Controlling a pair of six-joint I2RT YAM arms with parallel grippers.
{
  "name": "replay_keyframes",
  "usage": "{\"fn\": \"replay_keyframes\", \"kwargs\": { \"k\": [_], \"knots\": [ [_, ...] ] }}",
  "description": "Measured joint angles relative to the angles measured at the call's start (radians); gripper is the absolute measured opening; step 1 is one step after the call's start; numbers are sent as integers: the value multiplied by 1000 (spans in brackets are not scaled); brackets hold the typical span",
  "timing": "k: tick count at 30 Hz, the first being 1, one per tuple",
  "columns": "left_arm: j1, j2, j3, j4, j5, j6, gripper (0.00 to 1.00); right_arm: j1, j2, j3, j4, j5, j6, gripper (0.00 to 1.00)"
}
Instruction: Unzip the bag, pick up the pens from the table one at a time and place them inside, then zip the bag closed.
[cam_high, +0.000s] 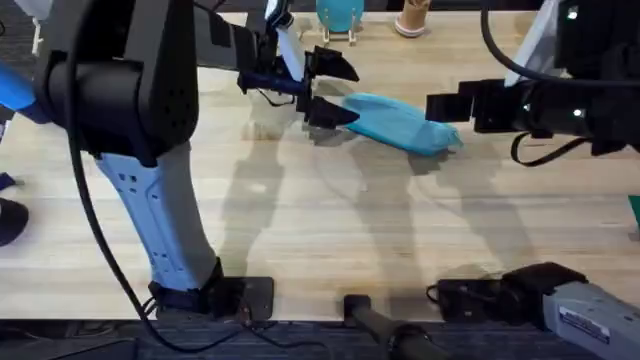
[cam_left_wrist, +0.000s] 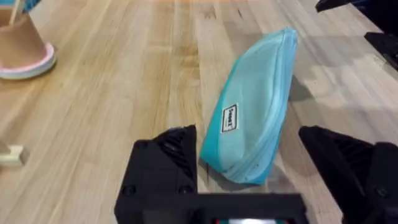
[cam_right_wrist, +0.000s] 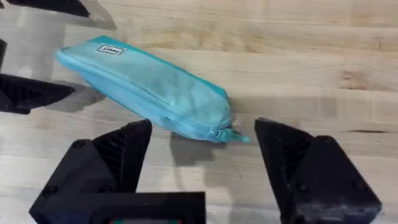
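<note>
The teal-blue bag (cam_high: 400, 122) lies on the wooden table (cam_high: 330, 220), slanting from the middle toward the right. Its zipper looks closed, with the pull (cam_right_wrist: 233, 135) at the right end. My left gripper (cam_high: 343, 90) is open, its black fingers (cam_left_wrist: 165, 165) straddling the bag's (cam_left_wrist: 255, 118) left end without touching it. My right gripper (cam_high: 435, 108) is open just beyond the bag's (cam_right_wrist: 143, 81) right end, the pull lying between its fingers (cam_right_wrist: 283, 146). The pens are out of view.
A brown paper cup on a pink base (cam_high: 410, 20) and a teal stand (cam_high: 340, 15) sit at the table's far edge. A small pale foot of the stand lies near the cup (cam_left_wrist: 22, 43). A teal object (cam_high: 635, 215) shows at the right edge.
</note>
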Motion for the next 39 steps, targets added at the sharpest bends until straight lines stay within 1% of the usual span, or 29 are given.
{"fn": "replay_keyframes", "kwargs": {
  "k": [3,5,9,14,20,25,27,31,35,39],
  "knots": [
    [3,-5,0,-2,-44,-57,993,0,0,0,0,0,0,997],
    [5,-26,0,-25,-90,-101,994,0,0,0,0,0,0,998],
    [9,-138,0,-111,-184,-146,994,0,0,0,0,2,-4,998],
    [9,-319,1,-260,-286,-168,995,0,0,0,0,5,-8,996],
    [7,-465,3,-483,-397,-173,995,0,0,0,0,5,-8,997],
    [-21,-570,3,-661,-526,-182,995,0,-4,0,-19,4,-52,997],
    [-37,-610,3,-706,-578,-207,995,0,-16,0,-27,4,-84,997],
    [-63,-687,3,-773,-671,-309,995,0,-54,0,-27,4,-139,997],
    [-66,-744,3,-786,-716,-436,996,0,-88,0,-32,4,-168,997],
    [-66,-779,3,-786,-760,-563,995,0,-116,0,-73,4,-183,997]
  ]
}}
